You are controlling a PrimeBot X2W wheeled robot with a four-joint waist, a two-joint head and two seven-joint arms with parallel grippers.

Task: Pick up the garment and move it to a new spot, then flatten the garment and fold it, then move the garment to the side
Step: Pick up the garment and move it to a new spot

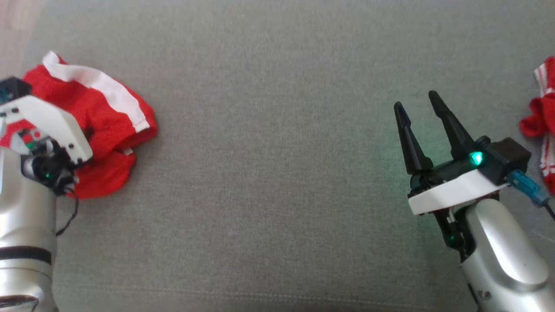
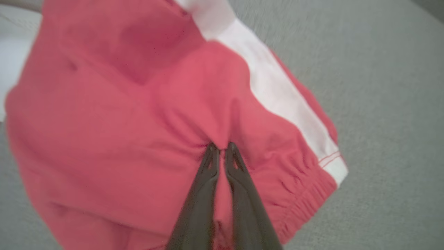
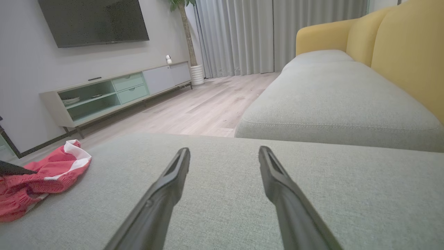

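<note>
The garment point(image 1: 108, 117) is a pair of red shorts with a white side stripe, crumpled at the far left of the grey cushion. In the left wrist view my left gripper point(image 2: 222, 147) is shut, its two dark fingers pinching a fold of the garment point(image 2: 121, 104) near the elastic waistband. The head view shows that arm's white wrist housing over the cloth, hiding the fingers. My right gripper point(image 1: 415, 100) hovers open over bare cushion at the right, far from the garment. From the right wrist view the garment point(image 3: 41, 177) lies at the far left, beyond my open right gripper point(image 3: 223, 150).
A second red-and-white striped cloth point(image 1: 544, 125) lies at the cushion's right edge. A wide grey cushion point(image 1: 277, 173) stretches between the arms. Beyond it are a yellow sofa back point(image 3: 399, 41), wooden floor and a TV cabinet point(image 3: 114, 93).
</note>
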